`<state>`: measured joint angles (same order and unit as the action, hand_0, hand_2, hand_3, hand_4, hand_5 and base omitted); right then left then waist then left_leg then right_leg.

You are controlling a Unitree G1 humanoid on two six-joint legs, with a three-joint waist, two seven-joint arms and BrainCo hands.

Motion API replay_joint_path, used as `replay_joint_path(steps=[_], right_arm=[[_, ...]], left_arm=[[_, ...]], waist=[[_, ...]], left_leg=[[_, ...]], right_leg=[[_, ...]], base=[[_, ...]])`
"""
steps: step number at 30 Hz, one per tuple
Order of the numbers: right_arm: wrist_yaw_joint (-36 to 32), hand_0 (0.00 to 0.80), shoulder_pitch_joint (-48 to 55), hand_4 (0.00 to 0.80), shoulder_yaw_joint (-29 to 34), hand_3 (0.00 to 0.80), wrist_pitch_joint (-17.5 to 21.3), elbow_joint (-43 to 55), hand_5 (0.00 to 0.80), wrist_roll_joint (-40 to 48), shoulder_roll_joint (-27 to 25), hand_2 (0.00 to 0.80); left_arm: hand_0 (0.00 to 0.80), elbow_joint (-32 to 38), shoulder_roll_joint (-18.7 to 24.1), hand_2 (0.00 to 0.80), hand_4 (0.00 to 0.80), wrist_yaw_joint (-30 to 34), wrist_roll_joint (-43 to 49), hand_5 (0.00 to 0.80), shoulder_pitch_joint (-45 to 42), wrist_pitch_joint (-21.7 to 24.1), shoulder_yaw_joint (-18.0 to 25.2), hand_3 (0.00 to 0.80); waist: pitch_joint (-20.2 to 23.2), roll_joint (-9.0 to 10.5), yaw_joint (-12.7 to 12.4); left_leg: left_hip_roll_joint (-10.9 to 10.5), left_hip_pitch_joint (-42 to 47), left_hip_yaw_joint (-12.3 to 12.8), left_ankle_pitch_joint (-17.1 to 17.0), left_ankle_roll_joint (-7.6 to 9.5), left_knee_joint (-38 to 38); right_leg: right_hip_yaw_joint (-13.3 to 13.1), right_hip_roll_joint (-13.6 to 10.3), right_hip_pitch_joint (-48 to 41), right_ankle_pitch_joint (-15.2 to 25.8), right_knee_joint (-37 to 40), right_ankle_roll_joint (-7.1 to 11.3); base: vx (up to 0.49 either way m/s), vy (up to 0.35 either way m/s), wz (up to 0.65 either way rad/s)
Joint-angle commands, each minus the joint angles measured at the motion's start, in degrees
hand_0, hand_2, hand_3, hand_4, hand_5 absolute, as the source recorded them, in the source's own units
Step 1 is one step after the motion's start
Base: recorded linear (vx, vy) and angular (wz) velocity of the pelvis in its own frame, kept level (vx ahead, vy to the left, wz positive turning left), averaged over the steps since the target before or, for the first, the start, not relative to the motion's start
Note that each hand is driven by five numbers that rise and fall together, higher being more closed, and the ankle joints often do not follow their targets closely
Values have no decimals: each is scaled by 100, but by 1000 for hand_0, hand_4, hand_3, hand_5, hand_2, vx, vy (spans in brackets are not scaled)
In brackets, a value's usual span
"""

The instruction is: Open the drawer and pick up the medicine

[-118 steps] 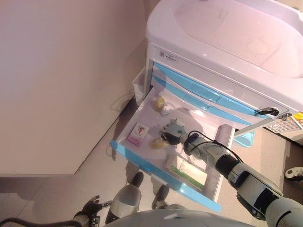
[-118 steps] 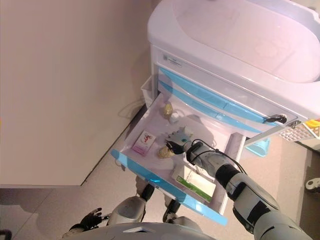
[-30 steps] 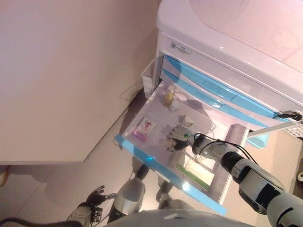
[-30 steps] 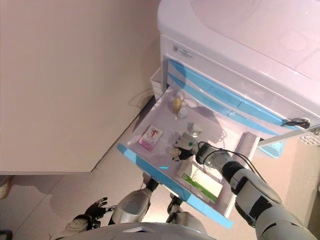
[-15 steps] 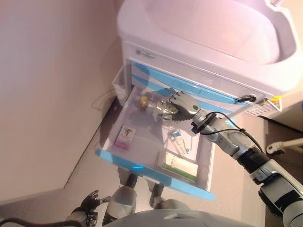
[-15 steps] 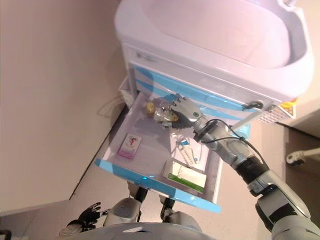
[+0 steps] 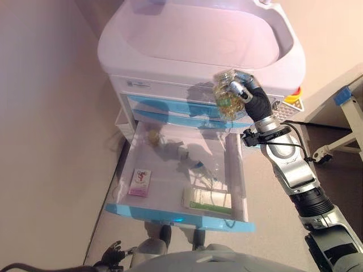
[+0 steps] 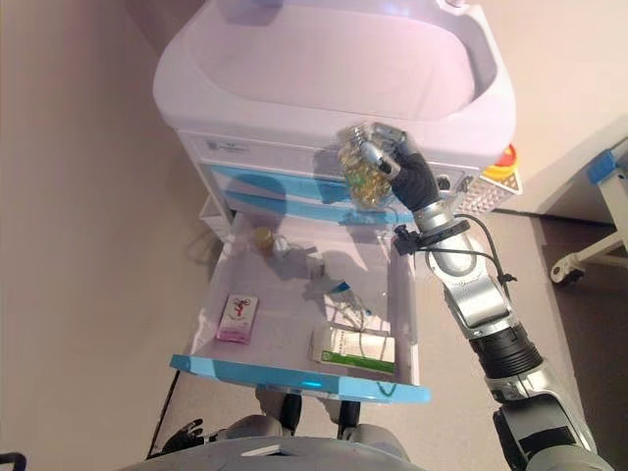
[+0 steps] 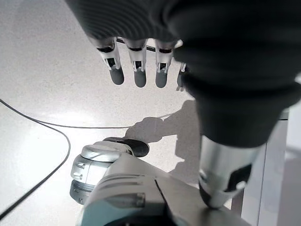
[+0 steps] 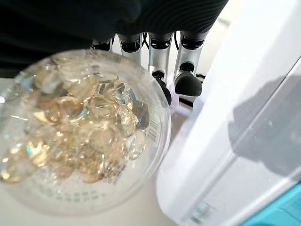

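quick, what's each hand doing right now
Left hand: open, fingers relaxed, holding nothing.
Right hand: shut on the clear bottle of golden capsules.

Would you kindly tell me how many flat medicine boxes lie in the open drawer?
2: a pink-and-white box near the drawer's left front, and a green-and-white box at its right front. Others may be hidden.

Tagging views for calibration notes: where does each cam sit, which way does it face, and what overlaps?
Left eye view: on the head, looking down at the cart, its open drawer and the right hand holding up a clear bottle of capsules; right arm shows.
Right eye view: beside it, same scene and arm, slightly shifted.
Left wrist view: on the left wrist, facing the floor; left hand relaxed, empty.
Right wrist view: on the right wrist, along its fingers curled round the bottle, cart behind.
Shared: bottle and cart in all but the left wrist view.
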<state>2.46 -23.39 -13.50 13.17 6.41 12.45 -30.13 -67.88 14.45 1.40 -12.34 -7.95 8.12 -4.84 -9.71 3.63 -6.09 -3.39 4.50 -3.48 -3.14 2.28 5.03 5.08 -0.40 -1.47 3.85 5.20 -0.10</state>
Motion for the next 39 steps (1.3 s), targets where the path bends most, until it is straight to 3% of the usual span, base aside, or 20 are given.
replay_joint_path(steps=[1,9,18,22,29,39], right_arm=[[397,800,-612,800,462,800,77,406,800,299,198,800],[1319,800,-1492,800,691,800,-6,-340,800,212,-54,800],[2145,800,-2896,800,507,800,-373,-2497,800,-19,-1029,800],[2502,800,-3497,800,293,800,-239,-3635,800,-30,-1410,800],[3017,800,-3868,800,71,800,-106,-4971,800,-81,-1389,800],[3327,800,-4109,800,-171,800,96,-6131,800,-651,-1375,800]], left_arm=[[0,-470,-117,0,0,-18,-68,0,23,179,-238,0],[0,-520,-63,0,0,-19,36,0,19,71,-266,0],[0,-475,83,0,0,25,140,0,75,-147,-336,0],[0,-488,179,0,0,67,145,0,111,-209,-385,0],[0,-495,249,0,0,84,149,0,161,-304,-465,0],[0,-466,330,0,0,89,122,0,219,-255,-553,0]], waist=[[273,82,-101],[380,127,-218],[457,201,-505],[446,236,-657],[402,224,-880],[276,201,-1185]], left_leg=[[-214,-161,-194,439,55,-106],[-252,-62,-268,470,50,-114],[-302,5,-459,460,11,-119],[-326,25,-566,437,-1,-113],[-386,6,-734,434,-3,-158],[-450,-132,-1011,365,1,-164]], right_leg=[[65,83,-183,-505,-496,193],[146,72,-319,-543,-465,158],[356,43,-466,-574,-442,148],[473,23,-525,-574,-442,153],[640,-25,-565,-578,-464,155],[882,-54,-522,-566,-453,159]], base=[[36,2,-2],[41,-1,3],[43,8,10],[37,7,17],[46,8,13],[33,-1,15]])
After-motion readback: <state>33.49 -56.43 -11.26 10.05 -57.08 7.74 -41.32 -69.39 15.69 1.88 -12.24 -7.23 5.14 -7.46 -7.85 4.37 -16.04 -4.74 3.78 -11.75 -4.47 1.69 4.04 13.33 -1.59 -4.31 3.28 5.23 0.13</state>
